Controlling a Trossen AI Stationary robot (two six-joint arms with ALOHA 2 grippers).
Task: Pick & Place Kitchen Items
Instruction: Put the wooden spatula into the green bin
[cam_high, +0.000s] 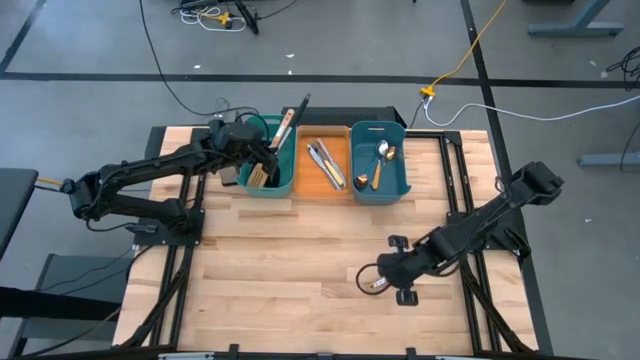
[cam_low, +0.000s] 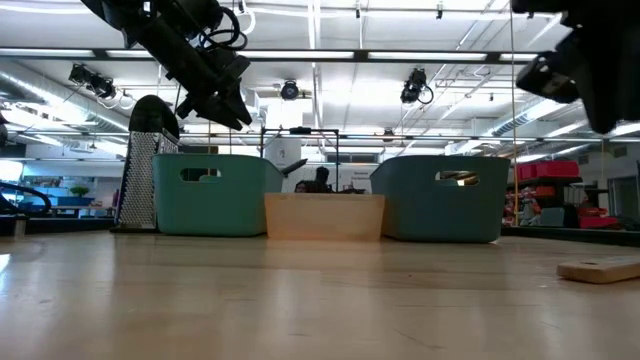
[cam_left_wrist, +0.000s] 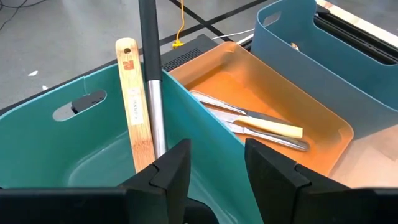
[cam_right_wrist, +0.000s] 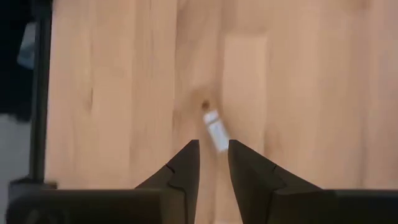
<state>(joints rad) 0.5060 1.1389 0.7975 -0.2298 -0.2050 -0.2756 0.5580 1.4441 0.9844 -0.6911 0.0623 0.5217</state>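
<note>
The black handle (cam_left_wrist: 147, 37) is cut off by the left wrist view's edge, its lower end hidden behind the left gripper (cam_left_wrist: 214, 168). In the high view, spoons lie in the right teal bin (cam_high: 403, 160). The pale piece (cam_right_wrist: 214, 132) below the right gripper's (cam_right_wrist: 213, 163) fingers is blurred

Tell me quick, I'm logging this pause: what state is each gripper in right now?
Left gripper: open, empty, above the left teal bin.
Right gripper: part open, empty, above a wooden utensil with a white label on the table.
</note>
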